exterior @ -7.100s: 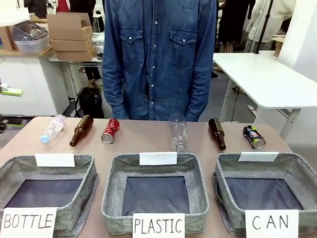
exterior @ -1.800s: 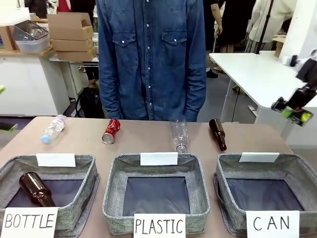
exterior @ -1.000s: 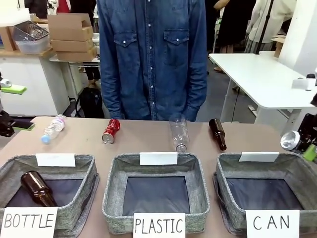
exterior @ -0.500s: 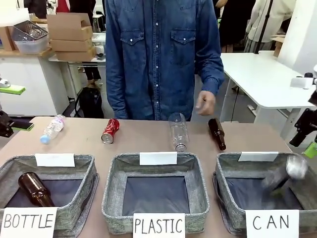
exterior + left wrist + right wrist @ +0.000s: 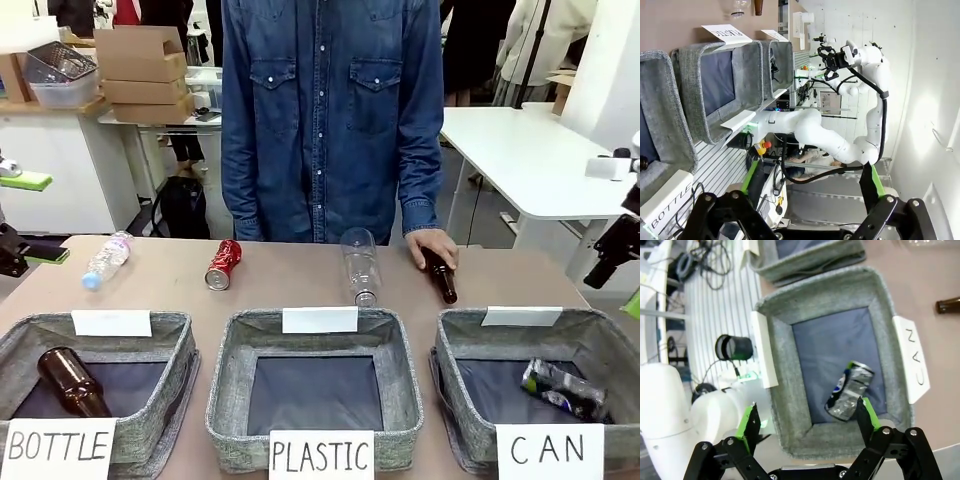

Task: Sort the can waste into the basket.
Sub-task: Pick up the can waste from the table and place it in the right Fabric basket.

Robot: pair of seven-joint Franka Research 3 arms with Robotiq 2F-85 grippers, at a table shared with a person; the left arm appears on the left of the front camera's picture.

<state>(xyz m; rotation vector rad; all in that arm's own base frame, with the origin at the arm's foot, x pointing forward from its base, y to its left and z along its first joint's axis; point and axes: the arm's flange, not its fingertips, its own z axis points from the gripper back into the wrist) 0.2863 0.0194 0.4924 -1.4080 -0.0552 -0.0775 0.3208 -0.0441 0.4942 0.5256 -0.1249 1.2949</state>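
The dark black-blue can [image 5: 563,388] lies on its side on the dark floor of the grey CAN basket [image 5: 452,335]. In the right wrist view the same can [image 5: 850,390] rests inside the basket [image 5: 776,365], below my right gripper [image 5: 806,417], whose jaws are open and hold nothing. This right gripper [image 5: 620,285] hangs above the basket's right rim at the picture's edge. A dented red can [image 5: 222,264] lies on the table's far side. My left gripper [image 5: 25,215] stays open at the far left edge; its green fingers [image 5: 752,172] stand wide apart.
A person in a denim shirt stands across the table, one hand [image 5: 425,245] on a brown bottle [image 5: 441,280]. Two clear plastic bottles [image 5: 358,265] [image 5: 106,259] lie on the far side. The BOTTLE basket [image 5: 150,325] holds a brown bottle [image 5: 70,382]; the PLASTIC basket [image 5: 225,350] sits in the middle.
My right gripper opened and the dark can dropped into the CAN basket, coming to rest on its floor. The person's hand came down onto the brown bottle.
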